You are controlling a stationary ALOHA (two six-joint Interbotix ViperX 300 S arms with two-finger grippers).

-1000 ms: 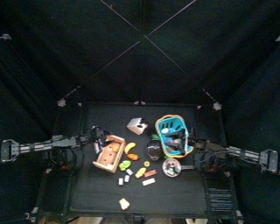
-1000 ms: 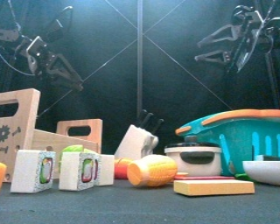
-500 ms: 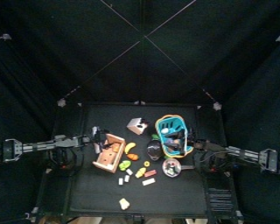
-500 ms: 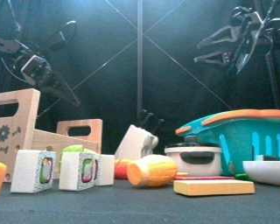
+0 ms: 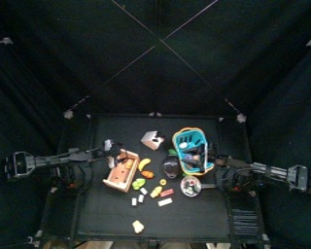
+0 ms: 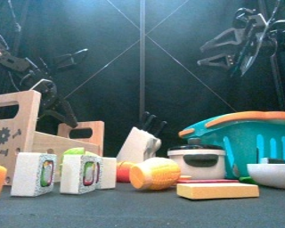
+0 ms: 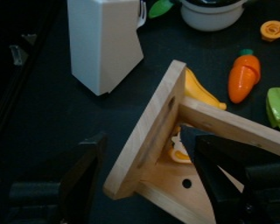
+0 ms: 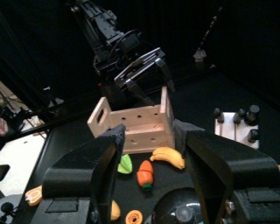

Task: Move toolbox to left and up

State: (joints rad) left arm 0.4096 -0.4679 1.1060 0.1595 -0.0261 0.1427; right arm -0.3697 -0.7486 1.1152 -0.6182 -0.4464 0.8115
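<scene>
The toolbox (image 5: 120, 173) is a light tan wooden tray with handle slots in its end walls, standing at the table's left-middle; in the front view the toolbox (image 6: 24, 134) fills the left side. My left gripper (image 7: 150, 178) is open, its jaws astride the toolbox's upright end wall (image 7: 154, 140) without closing on it. From the front, the left gripper (image 6: 50, 89) hangs just over that end. The right gripper (image 8: 154, 175) is open and holds nothing; it hovers high at the right (image 6: 246, 43), beside the teal basket.
A teal basket (image 5: 190, 151) with an orange rim stands right of the toolbox, a small grey and pink box (image 5: 151, 139) behind it. A white knife block, a carrot (image 7: 243, 74), a small pot (image 6: 199, 161) and several toy foods lie around it.
The left gripper has come down from high at the left onto the toolbox's end wall, jaws spreading a little wider. The right arm has stayed still.
</scene>
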